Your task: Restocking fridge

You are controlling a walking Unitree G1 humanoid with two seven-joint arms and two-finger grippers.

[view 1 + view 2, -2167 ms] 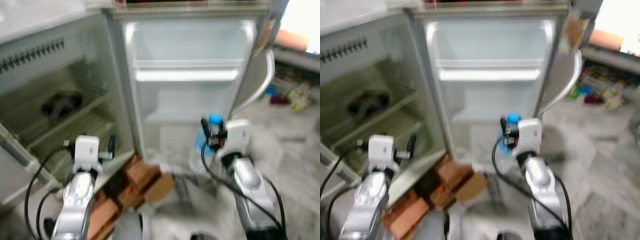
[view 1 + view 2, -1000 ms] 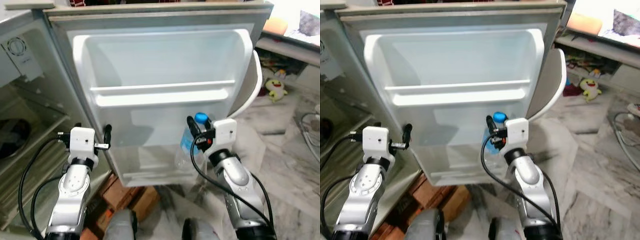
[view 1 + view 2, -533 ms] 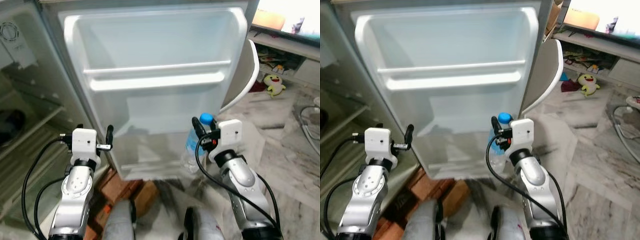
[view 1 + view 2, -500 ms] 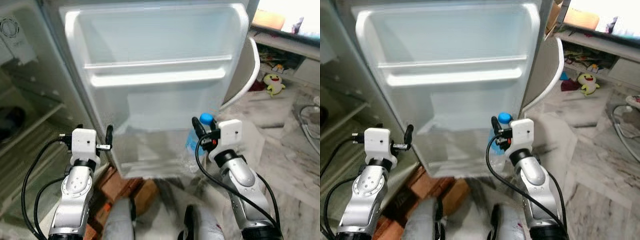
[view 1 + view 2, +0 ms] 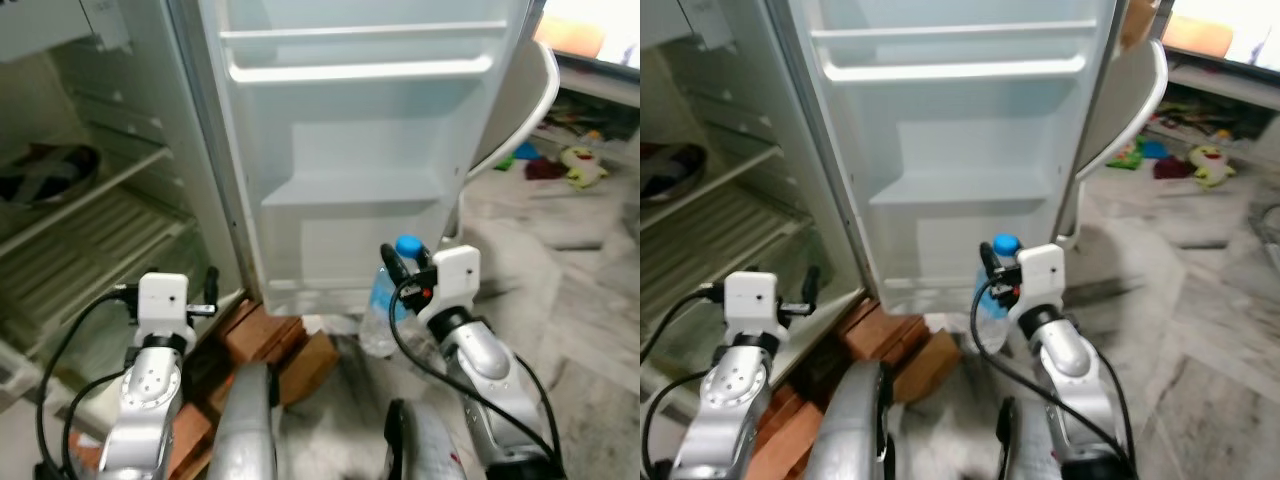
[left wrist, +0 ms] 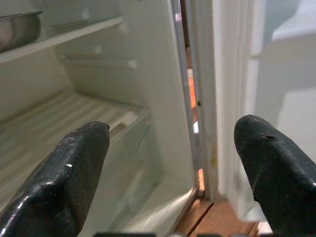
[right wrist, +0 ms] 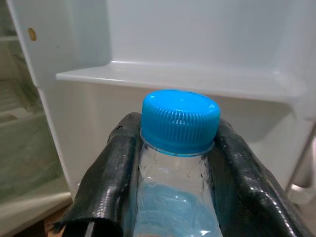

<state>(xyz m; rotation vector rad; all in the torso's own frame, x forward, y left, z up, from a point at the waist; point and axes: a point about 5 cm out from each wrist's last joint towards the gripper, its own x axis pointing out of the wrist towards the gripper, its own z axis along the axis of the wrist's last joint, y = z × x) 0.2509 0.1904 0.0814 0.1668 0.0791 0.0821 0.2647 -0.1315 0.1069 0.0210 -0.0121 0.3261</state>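
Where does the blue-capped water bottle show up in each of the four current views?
Left eye view: water bottle, lower centre-right, in the right claw.
Right eye view: lower centre.
Left wrist view: not in it.
Right wrist view: centre foreground.
Shared landmark: the white fridge door shelf.

Clear plastic bottle with a bright blue ridged cap and a blue label, clamped between glossy black fingers of the right gripper. White fridge door lining at 12 o'clock, pale ribbed shelves at 10, orange-brown bricks low at 7. Grey-veined marble floor at 3, a yellow soft toy at 2; left gripper black too, spread wide, on a silver arm with a white wrist block.
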